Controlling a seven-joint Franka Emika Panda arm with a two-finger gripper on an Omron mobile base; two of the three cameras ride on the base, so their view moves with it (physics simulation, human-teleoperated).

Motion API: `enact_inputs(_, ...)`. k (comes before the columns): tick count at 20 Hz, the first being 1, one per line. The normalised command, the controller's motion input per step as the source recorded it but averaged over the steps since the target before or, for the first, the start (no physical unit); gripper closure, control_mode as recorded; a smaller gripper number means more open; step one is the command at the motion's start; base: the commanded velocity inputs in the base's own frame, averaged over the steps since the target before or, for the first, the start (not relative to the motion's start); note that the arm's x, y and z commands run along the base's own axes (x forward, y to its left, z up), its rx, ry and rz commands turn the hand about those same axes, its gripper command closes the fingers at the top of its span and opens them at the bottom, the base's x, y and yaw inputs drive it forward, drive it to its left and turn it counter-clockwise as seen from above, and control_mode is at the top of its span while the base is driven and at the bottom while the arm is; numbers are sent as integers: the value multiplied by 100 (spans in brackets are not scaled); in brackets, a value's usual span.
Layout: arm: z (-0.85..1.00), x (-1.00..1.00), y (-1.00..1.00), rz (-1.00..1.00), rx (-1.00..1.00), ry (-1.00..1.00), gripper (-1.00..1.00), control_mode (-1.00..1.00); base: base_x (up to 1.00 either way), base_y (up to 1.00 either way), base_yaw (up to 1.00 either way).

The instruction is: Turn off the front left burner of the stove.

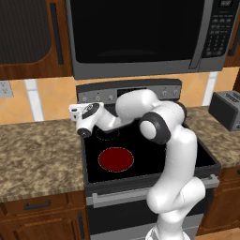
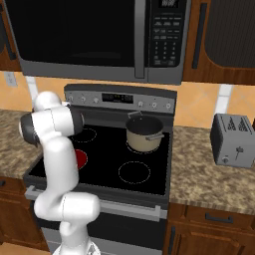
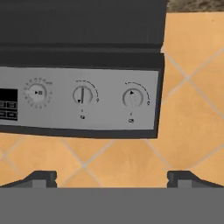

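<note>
The stove [image 1: 140, 193] has a flat black glass top. Its front left burner [image 1: 116, 159] glows deep red inside the largest dotted ring, and the arm partly covers this burner [image 2: 80, 158] in the right base view. My gripper [image 3: 112, 177] is open, fingertips [image 3: 42, 177] far apart with nothing between them. It hovers at the left end of the back panel [image 1: 126, 93]. The hand view is rolled upside down. It faces two round knobs, one [image 3: 82, 95] beside the other [image 3: 132, 98], and a small dial [image 3: 38, 92].
A beige pot [image 2: 144, 133] stands on the back right ring. A black-and-steel microwave [image 1: 140, 33] hangs above the stove. A toaster [image 2: 234, 139] sits on the granite counter [image 1: 37, 150] to the right. Orange tile wall lies behind.
</note>
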Motion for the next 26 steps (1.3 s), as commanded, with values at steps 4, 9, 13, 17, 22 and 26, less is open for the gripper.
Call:
enact_inputs(4,-18,34,0,5,0,2,-100,-100,0,0,0)
enact_inputs(9,-15,38,0,1,0,8,-100,-100,0,0,0)
enact_inputs(13,-6,33,4,0,0,7,-100,-100,0,0,0)
enact_inputs(17,-2,30,5,0,0,6,-100,-100,0,0,0)
enact_inputs(22,-11,27,9,0,-1,6,-100,-100,0,0,0)
enact_inputs(26,-11,25,9,0,-1,4,-100,-100,0,0,0)
